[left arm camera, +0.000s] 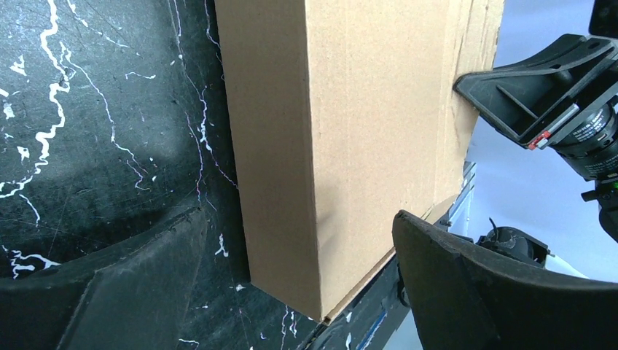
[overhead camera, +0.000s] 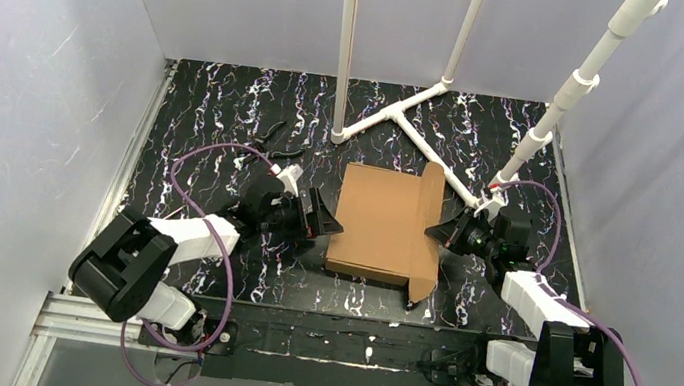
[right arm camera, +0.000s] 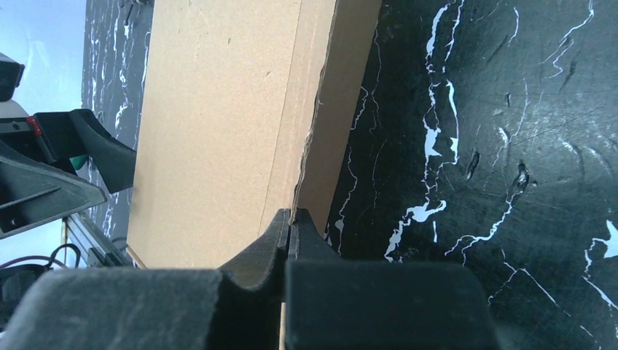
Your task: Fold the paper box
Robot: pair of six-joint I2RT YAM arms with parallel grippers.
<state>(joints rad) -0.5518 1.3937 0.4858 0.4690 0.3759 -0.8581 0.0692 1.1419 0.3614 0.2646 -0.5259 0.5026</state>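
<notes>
The paper box (overhead camera: 379, 224) lies on the black marbled table, brown and shallow, its lid down. Along its right side a flap (overhead camera: 428, 227) sticks out sideways. My right gripper (overhead camera: 435, 232) is shut on that flap's edge; in the right wrist view the fingertips (right arm camera: 291, 216) pinch the thin cardboard edge (right arm camera: 304, 157) beside the box top (right arm camera: 211, 124). My left gripper (overhead camera: 329, 224) is open at the box's left wall. In the left wrist view its jaws (left arm camera: 299, 219) straddle the near corner of the box (left arm camera: 350, 131) without touching. The right gripper (left arm camera: 525, 95) shows beyond the far edge.
A white pipe frame (overhead camera: 400, 110) stands on the table behind the box, with a slanted pole (overhead camera: 563, 103) at the back right. A small black tool (overhead camera: 275, 138) lies at the back left. Grey walls close in both sides; the table's front edge (overhead camera: 331, 313) runs by the arm bases.
</notes>
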